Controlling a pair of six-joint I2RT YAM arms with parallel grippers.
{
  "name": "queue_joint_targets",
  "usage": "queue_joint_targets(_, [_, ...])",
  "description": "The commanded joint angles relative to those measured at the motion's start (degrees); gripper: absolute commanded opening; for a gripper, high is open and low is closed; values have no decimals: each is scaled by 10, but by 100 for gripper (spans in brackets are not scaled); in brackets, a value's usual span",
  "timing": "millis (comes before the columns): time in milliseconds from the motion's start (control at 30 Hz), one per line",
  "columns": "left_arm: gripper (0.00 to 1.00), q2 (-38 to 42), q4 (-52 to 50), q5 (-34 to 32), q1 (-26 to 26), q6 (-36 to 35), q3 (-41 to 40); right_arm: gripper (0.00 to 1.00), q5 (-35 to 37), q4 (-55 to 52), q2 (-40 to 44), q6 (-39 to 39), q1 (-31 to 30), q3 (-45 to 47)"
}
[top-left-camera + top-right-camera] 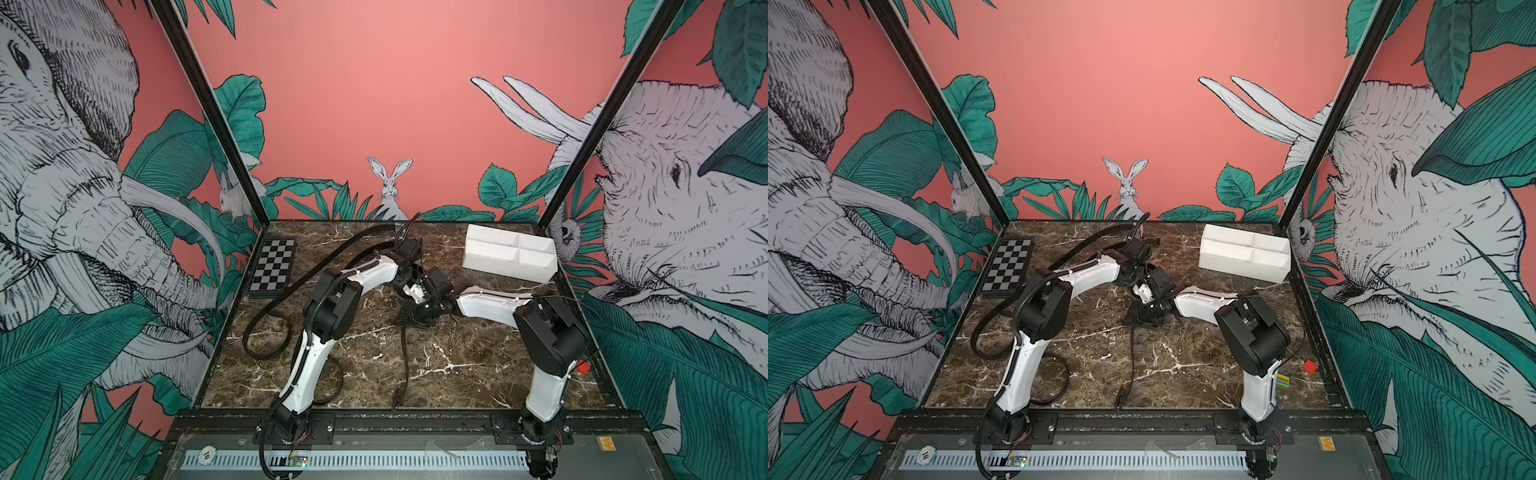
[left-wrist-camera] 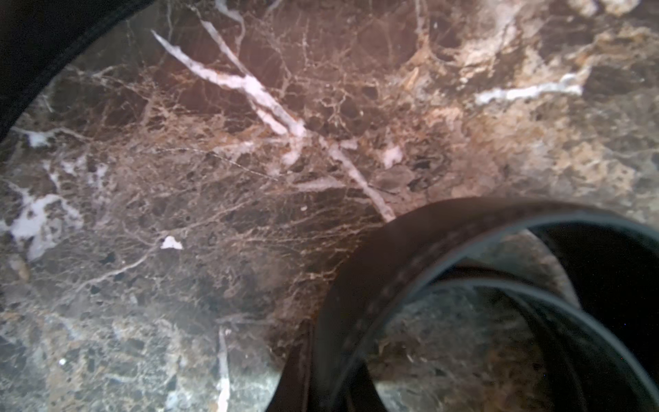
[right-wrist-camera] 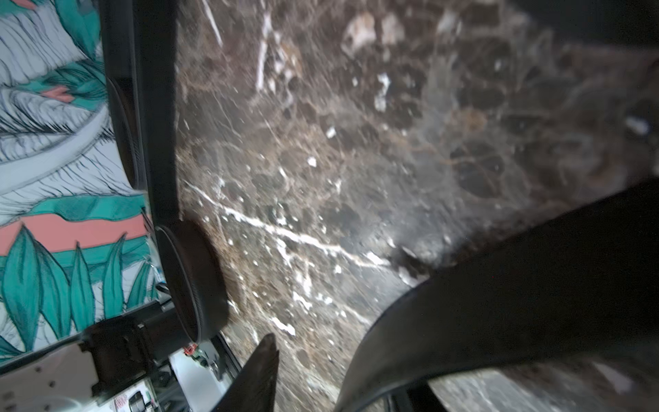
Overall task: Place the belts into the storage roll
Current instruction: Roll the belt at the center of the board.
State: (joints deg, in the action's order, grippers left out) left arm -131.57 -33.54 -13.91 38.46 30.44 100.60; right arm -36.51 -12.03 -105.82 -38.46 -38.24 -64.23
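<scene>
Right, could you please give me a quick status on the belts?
Left gripper shut at coiled belt, grip unconfirmed. Right gripper state unclear. Storage roll empty, nothing in the way.

The belt coil (image 2: pixel 360 281) is cut off by the edge of the left wrist view; the right wrist view is blurred only in places.

- You face a coral-pink back wall (image 1: pixel 374 83) with a white rabbit (image 1: pixel 390 187) drawn among green leaves.
- On both side walls you see large drawn elephants (image 1: pixel 62 187) and teal foliage.
- Two black frame posts (image 1: pixel 210 112) rise from the far corners.
- Your tabletop (image 1: pixel 457 361) is dark brown marble with white veins, evenly lit.
- A grey slotted duct (image 1: pixel 415 459) runs along your near edge.
</scene>
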Motion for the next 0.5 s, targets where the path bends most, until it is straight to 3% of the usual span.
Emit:
queue_joint_targets(0, [5, -88, -108, 87, 10, 13, -50, 53, 29, -73, 55, 49, 32, -23])
queue_joint_targets(167, [5, -91, -106, 97, 11, 6, -46, 58, 61, -157, 88, 122, 116, -29])
queue_joint_targets(467, [3, -99, -119, 106, 13, -6, -30, 57, 125, -171, -24, 201, 178, -168])
